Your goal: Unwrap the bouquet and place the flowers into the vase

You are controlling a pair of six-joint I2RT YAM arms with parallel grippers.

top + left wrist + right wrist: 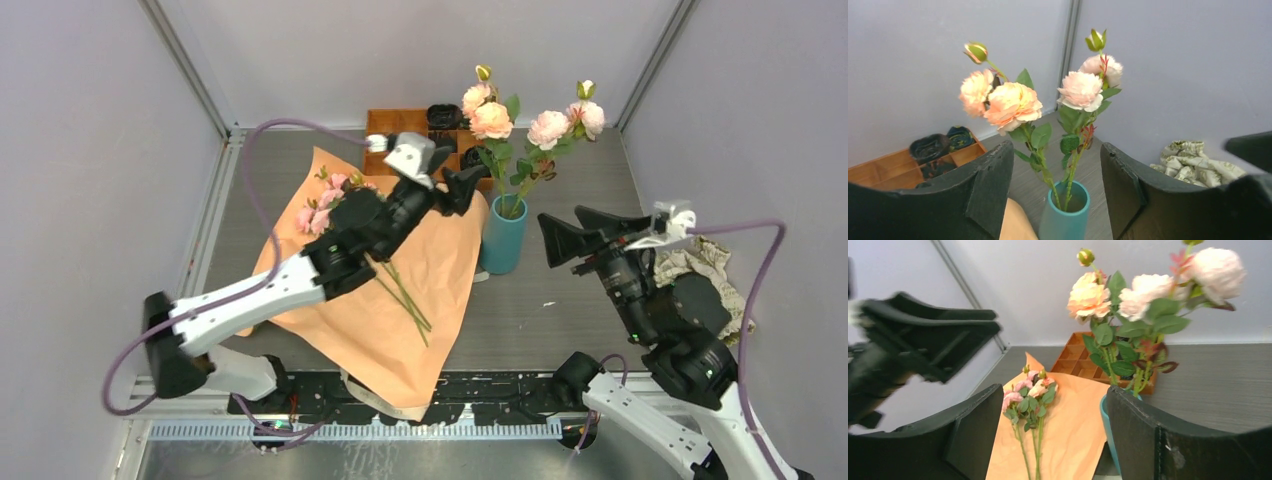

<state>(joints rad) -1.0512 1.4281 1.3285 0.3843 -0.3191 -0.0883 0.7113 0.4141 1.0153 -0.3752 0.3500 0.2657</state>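
Observation:
The teal vase [503, 236] stands upright mid-table and holds two stems of peach and pale pink flowers [520, 125]. The bouquet lies unwrapped: its peach-orange paper [420, 290] is spread flat, with more pink flowers [322, 208] resting on it, stems pointing toward the near edge. My left gripper [458, 172] hovers open over the paper just left of the vase; in the left wrist view the vase [1065, 220] and flowers [1013, 102] stand beyond the empty jaws. My right gripper [562, 215] is open and empty right of the vase [1104, 412], facing the loose flowers [1030, 395].
An orange compartmented tray [395, 122] with dark rolled bundles sits at the back behind the paper. A crumpled floral cloth [705, 262] lies at the right, beside the right arm. Grey walls close in the table on three sides.

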